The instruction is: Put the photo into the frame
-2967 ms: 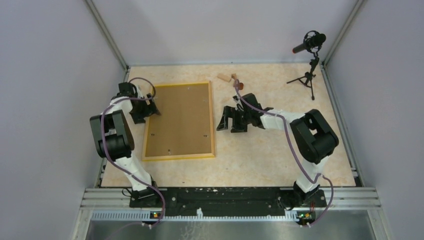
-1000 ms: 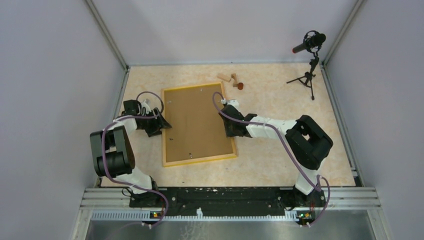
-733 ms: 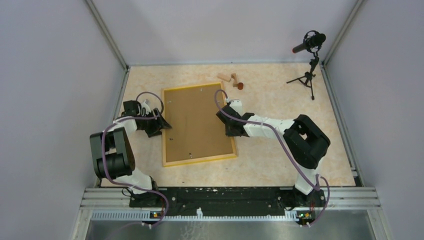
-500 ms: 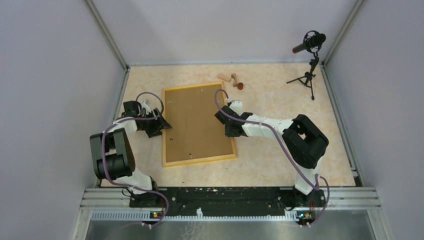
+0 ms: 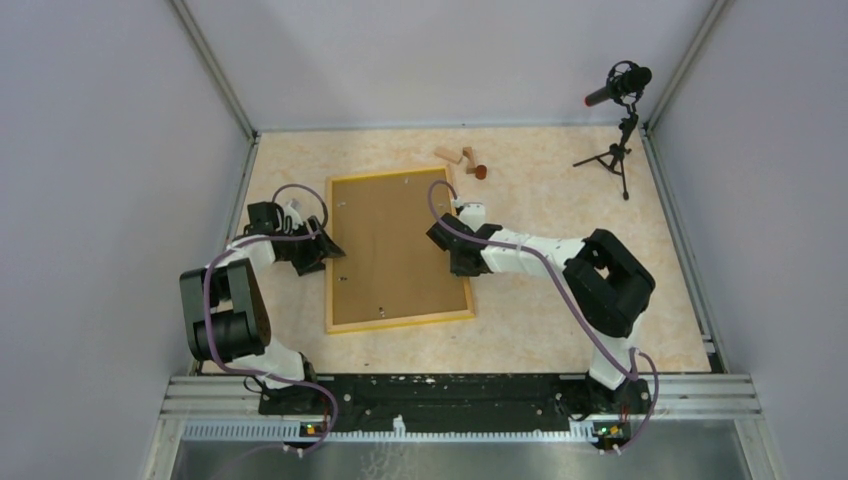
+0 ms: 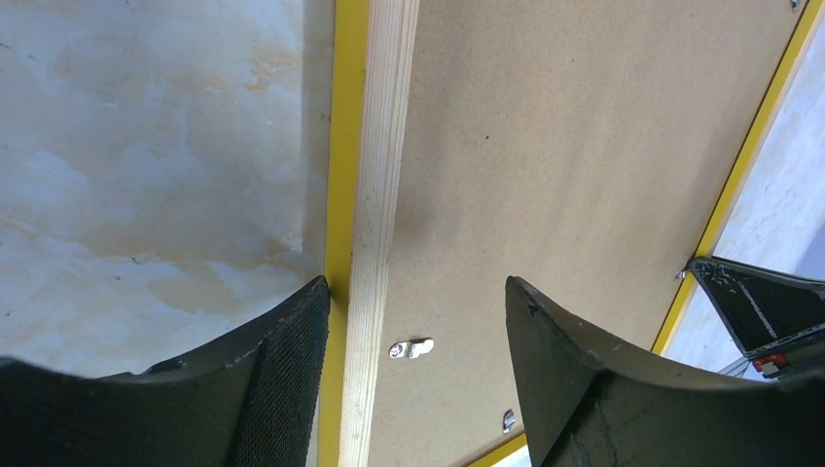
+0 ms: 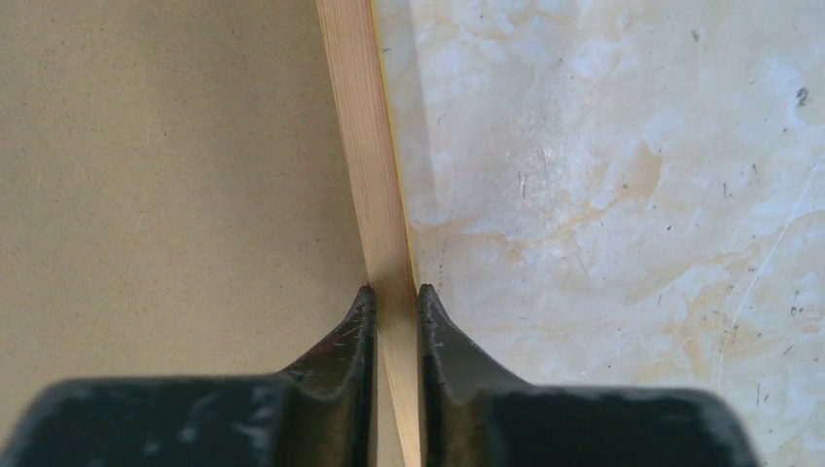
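Jaws of the right gripper (image 7: 394, 297) pinch one rail of the thin yellow wooden rectangular frame (image 7: 362, 146); the left gripper (image 6: 413, 290) straddles the opposite rail, released.

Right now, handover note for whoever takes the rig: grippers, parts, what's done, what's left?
right gripper: shut on the right rail of the frame.
left gripper: open, straddling the left rail.
The frame lies back-up on the table, with the brown backing board seated in it.
The photo shows in no view; it may be under the board.
Left: confirm the photo is inside, then release.
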Tool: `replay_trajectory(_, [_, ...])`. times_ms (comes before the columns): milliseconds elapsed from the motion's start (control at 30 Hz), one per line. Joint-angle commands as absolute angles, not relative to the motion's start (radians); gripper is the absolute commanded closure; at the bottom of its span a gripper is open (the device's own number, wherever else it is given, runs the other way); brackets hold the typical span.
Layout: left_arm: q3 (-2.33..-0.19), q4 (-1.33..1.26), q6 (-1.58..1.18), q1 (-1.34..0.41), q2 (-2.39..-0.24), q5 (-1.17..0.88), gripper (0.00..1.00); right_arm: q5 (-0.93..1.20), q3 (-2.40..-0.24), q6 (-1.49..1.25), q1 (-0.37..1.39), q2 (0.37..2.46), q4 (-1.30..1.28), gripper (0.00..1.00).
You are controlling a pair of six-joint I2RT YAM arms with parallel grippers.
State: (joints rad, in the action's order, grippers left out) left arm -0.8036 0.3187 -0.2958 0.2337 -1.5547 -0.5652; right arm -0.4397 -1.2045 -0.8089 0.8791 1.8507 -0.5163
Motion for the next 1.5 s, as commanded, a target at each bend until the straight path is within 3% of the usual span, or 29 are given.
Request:
replay_trajectory(0, [-0.798,0.299,-0.325,0.215,-1.517,-0.655,0.30,-0.411,-1.164,-0.826,0.908,1.880,-0.615,0.97])
replay_trajectory(133, [-0.796,0.297,-0.326,0.215,-1.516,-0.658,0.30,-0.440,-1.183,-0.806,0.908,1.859,-0.627,0.97])
replay_trajectory(200, [-0.797,0.299,-0.325,0.216,-1.515,-0.657,0.30,-0.468,-1.233,-0.771,0.909,1.859,-0.639,0.80])
replay_trajectory(300, [-0.797,0.299,-0.324,0.215,-1.515,-0.655,0.30,-0.520,-1.314,-0.710,0.904,1.862,-0.637,0.42])
replay_trajectory(400, [-0.798,0.302,-0.321,0.213,-1.517,-0.653,0.30,-0.508,-1.363,-0.661,0.872,1.859,-0.603,0.22])
replay_trajectory(467, [-0.799,0.304,-0.318,0.215,-1.514,-0.649,0.30,-0.462,-1.368,-0.610,0.837,1.859,-0.548,0.16])
replay_trajectory(633, [-0.798,0.305,-0.316,0.214,-1.513,-0.650,0.30,-0.383,-1.406,-0.468,0.750,1.901,-0.416,0.18])
replay_trajectory(900, [-0.799,0.303,-0.313,0.212,-1.514,-0.658,0.30,-0.344,-1.550,-0.314,0.668,2.060,-0.321,0.43])
replay_trajectory(1167, [-0.798,0.304,-0.313,0.212,-1.516,-0.662,0.31,-0.336,-1.668,-0.280,0.660,2.183,-0.309,0.41])
replay_trajectory(1467, [-0.797,0.299,-0.314,0.211,-1.519,-0.675,0.31,-0.394,-1.751,-0.284,0.652,2.269,-0.324,0.51])
